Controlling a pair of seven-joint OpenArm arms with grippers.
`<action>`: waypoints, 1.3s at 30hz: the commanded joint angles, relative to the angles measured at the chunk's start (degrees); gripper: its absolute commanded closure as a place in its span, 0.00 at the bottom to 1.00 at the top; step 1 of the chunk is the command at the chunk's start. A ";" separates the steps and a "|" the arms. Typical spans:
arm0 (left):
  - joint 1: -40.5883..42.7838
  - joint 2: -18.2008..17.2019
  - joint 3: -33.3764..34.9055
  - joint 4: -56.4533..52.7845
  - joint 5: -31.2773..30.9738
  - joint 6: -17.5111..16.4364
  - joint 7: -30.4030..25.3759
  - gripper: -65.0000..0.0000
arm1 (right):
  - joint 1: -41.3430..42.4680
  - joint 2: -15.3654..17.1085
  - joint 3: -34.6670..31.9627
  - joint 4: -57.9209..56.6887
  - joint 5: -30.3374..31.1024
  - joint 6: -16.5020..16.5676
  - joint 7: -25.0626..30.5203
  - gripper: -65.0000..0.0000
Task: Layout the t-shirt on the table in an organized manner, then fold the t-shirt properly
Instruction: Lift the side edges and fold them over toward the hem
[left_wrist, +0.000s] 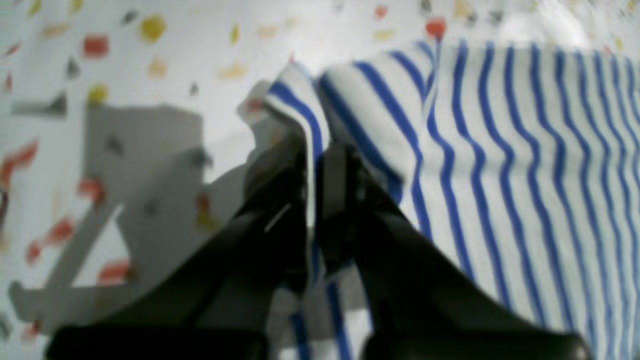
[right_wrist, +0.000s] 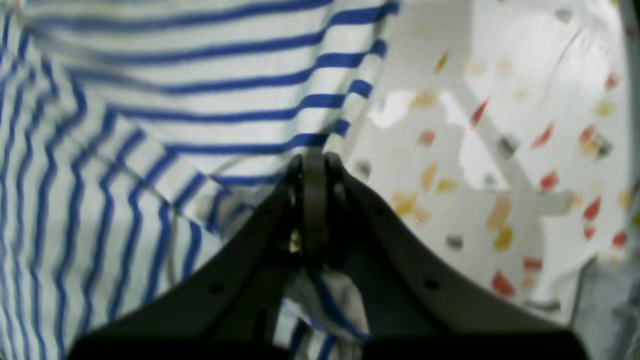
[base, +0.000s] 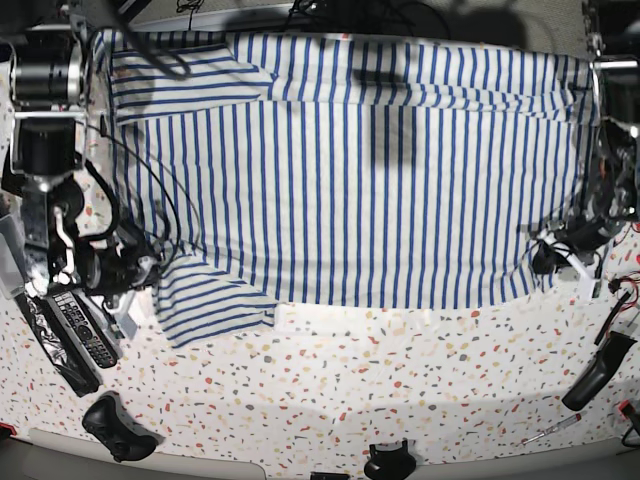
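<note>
I see 1 t-shirt lying spread out on 1 table. My 2 grippers, left gripper and right gripper, each pinch its edge tight.

T-shirt spread on table

The white, blue-striped t-shirt is lying flat across the far half of the speckled terrazzo table, one sleeve angling toward the near-left, two edge corners lifting slightly.

t-shirt: white, thin blue stripes | table: white, red/grey/tan speckles
</note>
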 joint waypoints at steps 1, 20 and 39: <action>-0.17 -1.16 -1.70 2.99 -1.66 -0.39 -1.75 1.00 | 0.63 1.11 1.40 3.17 1.99 -0.17 1.20 1.00; 22.32 -1.16 -19.41 25.49 -7.06 -0.48 1.79 1.00 | -26.80 0.35 28.26 38.99 13.33 0.33 -5.75 1.00; 36.76 0.92 -27.12 34.03 -10.43 -0.98 6.23 1.00 | -46.64 -9.97 46.05 51.49 16.46 5.77 -6.62 1.00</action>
